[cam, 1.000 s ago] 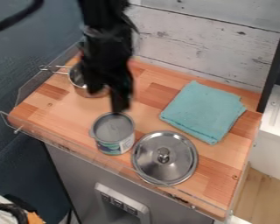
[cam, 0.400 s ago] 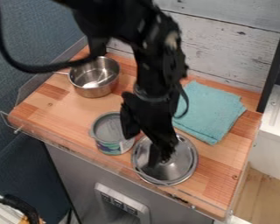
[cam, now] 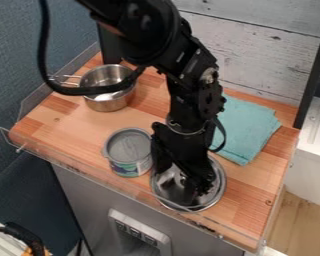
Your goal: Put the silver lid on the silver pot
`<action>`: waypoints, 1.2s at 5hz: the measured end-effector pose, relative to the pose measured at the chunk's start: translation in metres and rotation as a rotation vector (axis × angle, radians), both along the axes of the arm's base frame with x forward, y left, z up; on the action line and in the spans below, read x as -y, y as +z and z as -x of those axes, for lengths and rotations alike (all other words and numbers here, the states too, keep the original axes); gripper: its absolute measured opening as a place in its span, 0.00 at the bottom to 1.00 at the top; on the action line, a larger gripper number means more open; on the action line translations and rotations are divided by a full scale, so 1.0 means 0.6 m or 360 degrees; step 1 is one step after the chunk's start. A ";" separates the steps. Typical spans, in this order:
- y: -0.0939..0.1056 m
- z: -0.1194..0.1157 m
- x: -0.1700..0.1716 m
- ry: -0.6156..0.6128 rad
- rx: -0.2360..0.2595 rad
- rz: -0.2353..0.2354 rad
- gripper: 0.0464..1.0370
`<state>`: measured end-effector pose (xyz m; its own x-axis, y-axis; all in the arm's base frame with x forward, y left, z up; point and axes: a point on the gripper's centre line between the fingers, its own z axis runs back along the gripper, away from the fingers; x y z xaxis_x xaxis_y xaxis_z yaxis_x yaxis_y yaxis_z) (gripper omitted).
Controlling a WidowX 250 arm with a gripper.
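Observation:
The black gripper (cam: pixel 182 176) hangs low over the silver lid (cam: pixel 170 192) at the front of the wooden counter. Its fingers stand open, one to either side of the lid's knob, and cover part of the lid. Whether they touch the knob I cannot tell. At the back left stands the silver pot (cam: pixel 110 102), uncovered, its wire handle pointing left; the arm's cable crosses in front of it.
A grey-topped can (cam: pixel 128 146) stands just left of the lid. Behind the arm on the right lies a folded teal cloth (cam: pixel 248 128). A clear low guard (cam: pixel 89 172) runs along the counter's front edge.
From the pot's side the gripper has come forward and right to the lid, uncovering the pot to view. Since the middle frame it has shifted only slightly. Lid and pot have stayed put.

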<state>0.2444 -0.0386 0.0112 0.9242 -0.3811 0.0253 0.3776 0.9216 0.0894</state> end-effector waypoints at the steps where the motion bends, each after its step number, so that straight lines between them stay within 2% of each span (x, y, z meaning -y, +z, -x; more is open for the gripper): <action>1: -0.004 -0.020 0.013 -0.0011 0.0056 0.0057 0.96; 2: 0.001 -0.035 0.017 -0.0030 0.0114 0.0079 0.92; 4: -0.012 -0.042 0.003 -0.0032 0.0116 0.0052 0.32; 5: -0.015 -0.037 -0.003 -0.0071 0.0102 0.0020 0.24; 6: -0.014 -0.030 -0.011 -0.0055 0.0068 0.0009 0.24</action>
<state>0.2624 -0.0321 0.0027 0.9084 -0.4127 0.0670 0.4053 0.9086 0.1009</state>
